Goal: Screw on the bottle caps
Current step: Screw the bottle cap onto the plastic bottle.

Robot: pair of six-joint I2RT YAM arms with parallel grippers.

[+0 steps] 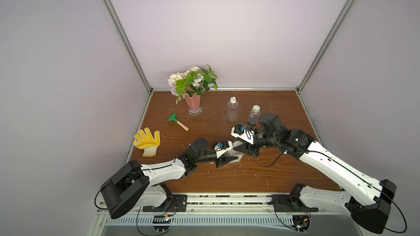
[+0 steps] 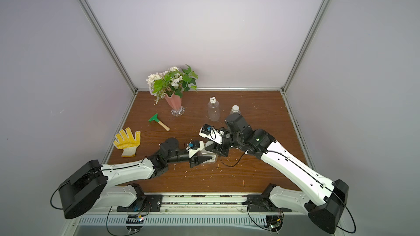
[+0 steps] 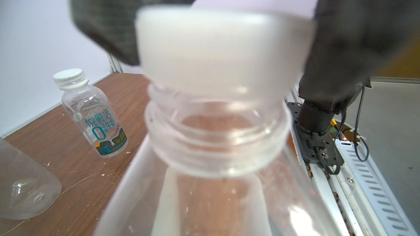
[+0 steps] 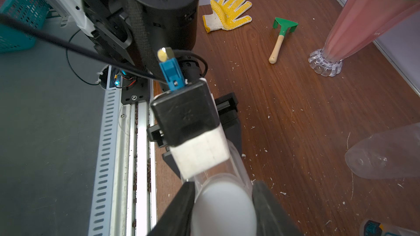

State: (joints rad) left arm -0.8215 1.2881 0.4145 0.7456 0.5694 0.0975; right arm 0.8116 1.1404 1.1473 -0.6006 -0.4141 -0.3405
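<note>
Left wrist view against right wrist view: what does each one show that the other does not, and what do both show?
Only the left wrist view: the threaded neck of the held bottle, and the lid of the printed bottle. Only the right wrist view: the glove, the rake and the vase. Both: the cap between the right gripper's fingers at the held bottle's mouth, and the plain bottle.

Left hand (image 1: 234, 158) and right hand (image 1: 238, 146), only the left clamped, point toward each other, nearly touching.
</note>
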